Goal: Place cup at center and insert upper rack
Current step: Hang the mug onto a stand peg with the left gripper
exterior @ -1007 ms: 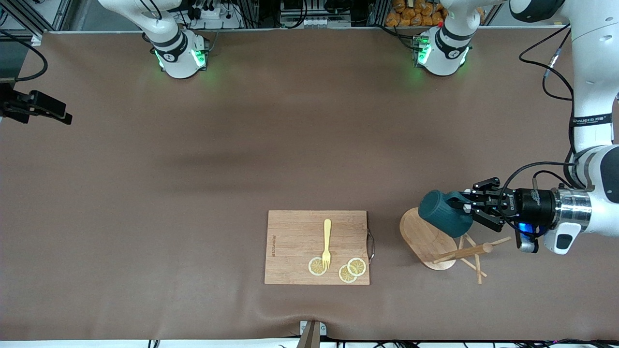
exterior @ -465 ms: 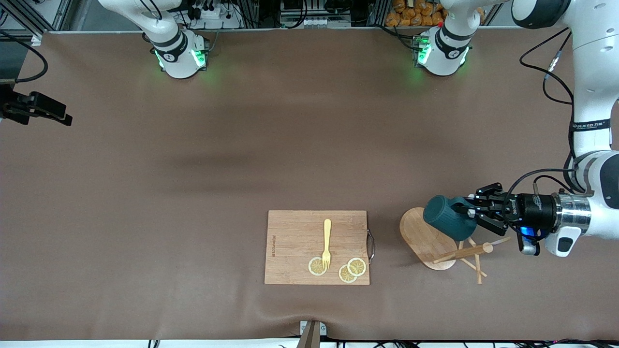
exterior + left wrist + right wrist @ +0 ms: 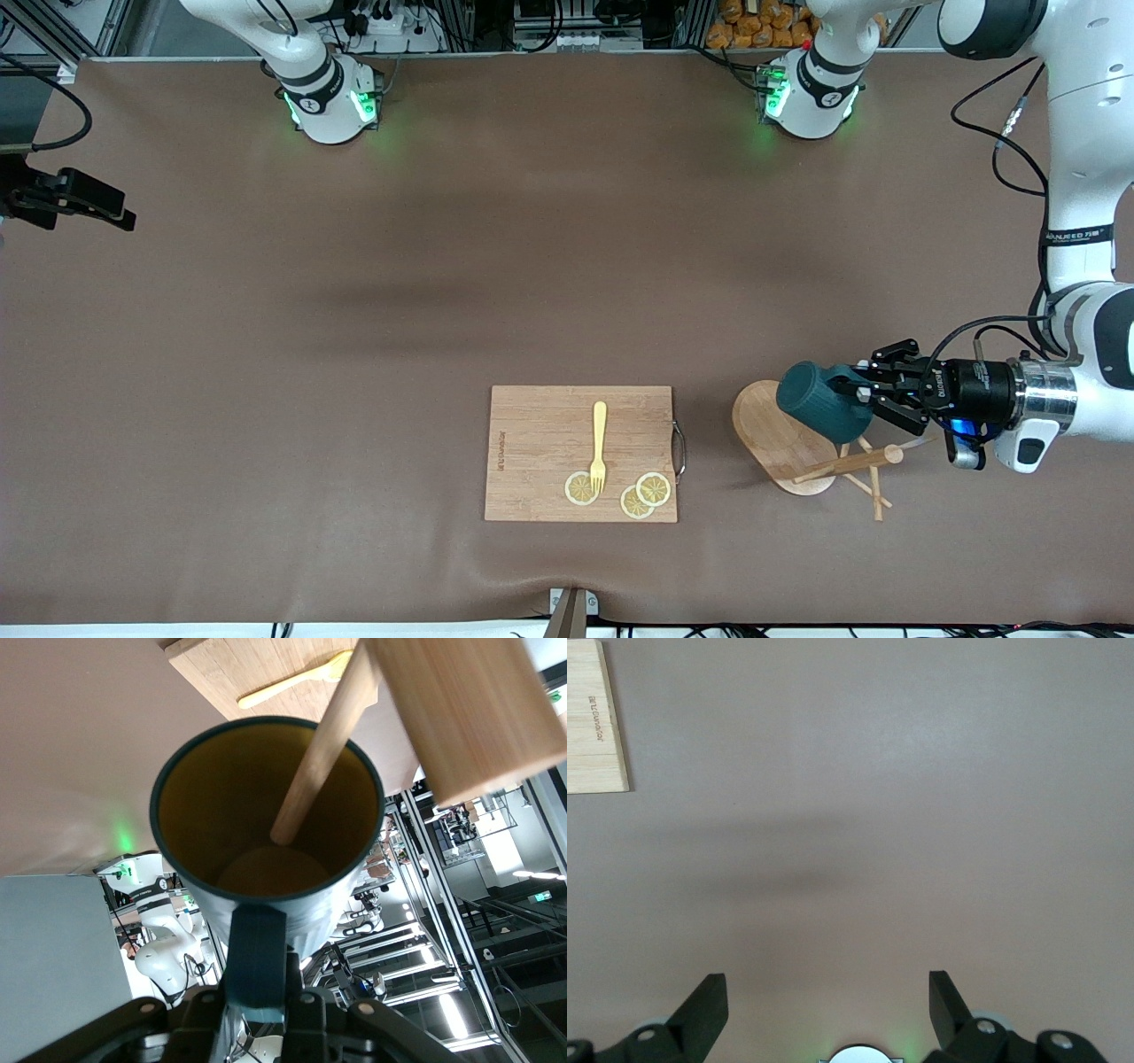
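Reaching in high and level from the left arm's end of the table, forearm lying almost flat, with the left gripper [image 3: 858,396] over the mug tree [image 3: 784,436] (standing upright, oval base flat on the table). Waiting high above bare table [image 3: 354,310], the right gripper [image 3: 829,1003], fingers spread wide and holding nothing.

Compared with one second ago, sitting slightly lower in the front view, the cup [image 3: 820,402] shifting along with it.

Clamping narrowly on the cup's loop handle [image 3: 256,957], cup held on its side with the mouth toward the tree's rounded top. Poking into the yellowish inside of the cup, one thin peg of the upper rack [image 3: 321,753], tip close to the cup's bottom.
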`<state>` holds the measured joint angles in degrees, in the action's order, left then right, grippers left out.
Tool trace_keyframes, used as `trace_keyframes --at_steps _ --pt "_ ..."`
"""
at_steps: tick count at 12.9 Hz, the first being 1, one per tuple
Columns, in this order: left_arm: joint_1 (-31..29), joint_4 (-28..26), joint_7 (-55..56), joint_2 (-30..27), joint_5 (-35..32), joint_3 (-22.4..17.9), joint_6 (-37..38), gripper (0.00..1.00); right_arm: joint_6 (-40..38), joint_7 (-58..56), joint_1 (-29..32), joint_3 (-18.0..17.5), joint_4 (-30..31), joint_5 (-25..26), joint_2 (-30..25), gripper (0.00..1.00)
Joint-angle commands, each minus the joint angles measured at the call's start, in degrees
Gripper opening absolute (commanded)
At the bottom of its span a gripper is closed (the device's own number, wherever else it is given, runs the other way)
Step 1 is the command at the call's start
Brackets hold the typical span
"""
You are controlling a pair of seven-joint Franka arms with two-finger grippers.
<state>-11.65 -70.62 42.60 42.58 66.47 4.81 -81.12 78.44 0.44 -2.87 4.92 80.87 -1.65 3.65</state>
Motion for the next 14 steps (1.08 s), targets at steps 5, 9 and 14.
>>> trace_keyframes --at_steps 5,9,14 --pt "-0.9 0.6 -1.5 1.3 1.6 0.1 1.0 0.0 0.0 0.9 -0.1 -0.1 -1.8 -0.9 0.0 1.0" --pt "-1.3 0.5 -2.5 1.7 1.7 0.1 1.0 0.0 0.0 1.0 -0.3 -0.2 -2.1 -0.9 0.0 1.0" --pt "-1.7 0.6 -2.6 2.2 2.0 0.2 1.0 0.0 0.0 1.0 -1.1 -0.3 -2.1 -0.9 -0.1 1.0"
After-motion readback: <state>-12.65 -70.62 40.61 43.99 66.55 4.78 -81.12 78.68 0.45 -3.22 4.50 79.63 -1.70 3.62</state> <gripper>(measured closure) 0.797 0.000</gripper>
